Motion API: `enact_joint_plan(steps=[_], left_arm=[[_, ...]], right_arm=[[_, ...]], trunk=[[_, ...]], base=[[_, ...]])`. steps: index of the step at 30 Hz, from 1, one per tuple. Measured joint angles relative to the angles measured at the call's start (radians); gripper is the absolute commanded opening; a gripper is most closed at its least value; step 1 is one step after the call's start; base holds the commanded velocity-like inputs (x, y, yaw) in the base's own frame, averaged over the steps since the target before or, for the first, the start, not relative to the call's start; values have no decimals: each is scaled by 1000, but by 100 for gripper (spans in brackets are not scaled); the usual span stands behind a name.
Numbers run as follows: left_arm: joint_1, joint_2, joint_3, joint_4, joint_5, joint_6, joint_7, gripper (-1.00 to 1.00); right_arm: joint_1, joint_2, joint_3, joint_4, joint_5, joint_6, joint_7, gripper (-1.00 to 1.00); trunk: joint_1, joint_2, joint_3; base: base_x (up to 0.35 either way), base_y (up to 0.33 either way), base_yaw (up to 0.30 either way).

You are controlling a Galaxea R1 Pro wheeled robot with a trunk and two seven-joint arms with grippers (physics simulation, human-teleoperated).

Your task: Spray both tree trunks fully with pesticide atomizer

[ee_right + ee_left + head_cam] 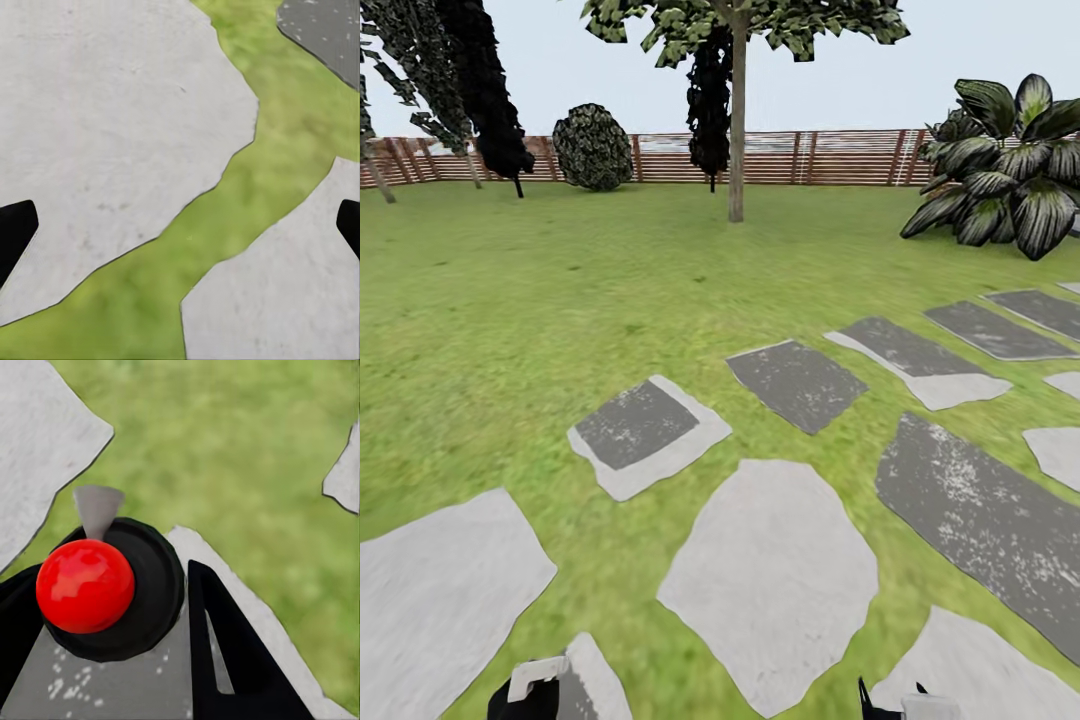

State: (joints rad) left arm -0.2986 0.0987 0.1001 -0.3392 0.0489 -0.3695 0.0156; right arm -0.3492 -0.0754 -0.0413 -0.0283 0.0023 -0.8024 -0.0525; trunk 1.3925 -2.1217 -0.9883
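The pesticide atomizer (142, 585) is a dark round body with a red knob and a pale grey nozzle. It sits between the black fingers of my left gripper (109, 574), which is shut on it. That gripper also shows at the bottom left of the head view. My right gripper (180, 232) is open over stone slabs and grass, with nothing between its fingers; its tip (895, 705) shows at the head view's bottom edge. One tree with a straight, bare grey-brown trunk (736, 130) stands far ahead on the lawn (540, 280).
Grey stepping stones (770, 580) and darker slabs (980, 520) cover the ground just ahead and to the right. A brown slat fence (840, 157) closes the far side. A round shrub (592, 147), dark conifers (485, 90) and a large-leaved plant (1010, 165) line the edges.
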Motion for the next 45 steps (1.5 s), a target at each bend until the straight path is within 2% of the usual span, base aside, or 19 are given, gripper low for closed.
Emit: enact_joint_plan(steps=[45], left_arm=[[0,-1,0,-7,-1,-2,0,-100]], right_arm=[[0,0,0,0,0,0,0,100]], trunk=[[0,0,0]], base=[[340,0,0]])
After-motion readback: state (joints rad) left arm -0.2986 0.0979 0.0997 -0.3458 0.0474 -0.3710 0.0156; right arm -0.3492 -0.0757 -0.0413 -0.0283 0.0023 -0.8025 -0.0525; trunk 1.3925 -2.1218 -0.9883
